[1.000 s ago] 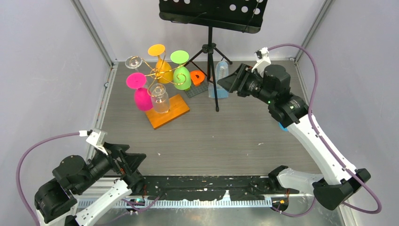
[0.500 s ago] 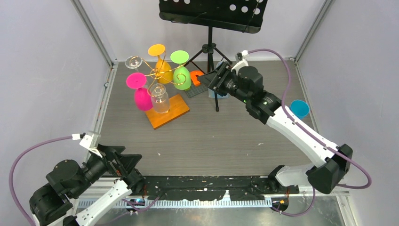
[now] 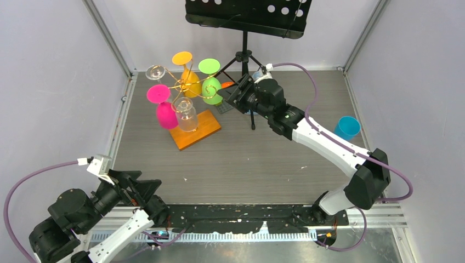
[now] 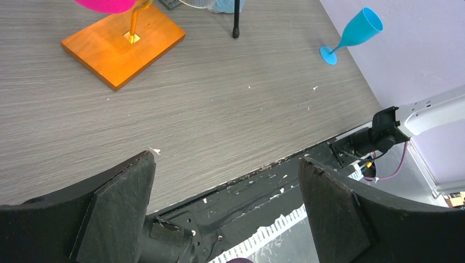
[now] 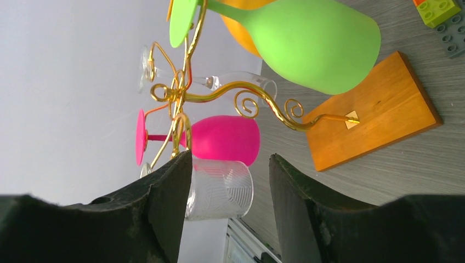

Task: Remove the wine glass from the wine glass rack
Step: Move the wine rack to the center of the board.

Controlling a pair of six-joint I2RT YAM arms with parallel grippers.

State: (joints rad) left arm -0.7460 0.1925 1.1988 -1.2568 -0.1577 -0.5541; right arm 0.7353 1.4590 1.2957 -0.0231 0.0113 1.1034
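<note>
The wine glass rack (image 3: pixel 205 127), gold wire arms on an orange wooden base, stands at the back left. Upside-down wine glasses hang from it: green (image 3: pixel 211 90), orange (image 3: pixel 191 82), pink (image 3: pixel 166 115) and a clear patterned one (image 3: pixel 187 116). My right gripper (image 3: pixel 237 94) hovers just right of the green glass, open and empty. In the right wrist view the green glass (image 5: pixel 307 38), the gold wire (image 5: pixel 257 101) and the pink glass (image 5: pixel 225 139) lie ahead of the gripper (image 5: pixel 230 164). My left gripper (image 3: pixel 143 186) is open and empty at the near left.
A black tripod music stand (image 3: pixel 245 60) rises right behind my right gripper. A blue wine glass (image 3: pixel 347 127) stands upright at the right. An orange toy brick (image 3: pixel 227 85) lies by the stand's feet. Purple walls enclose the table on three sides.
My right arm has swung left from the back right up to the rack, uncovering the blue glass. My left arm has drawn back a little toward the near left corner.
</note>
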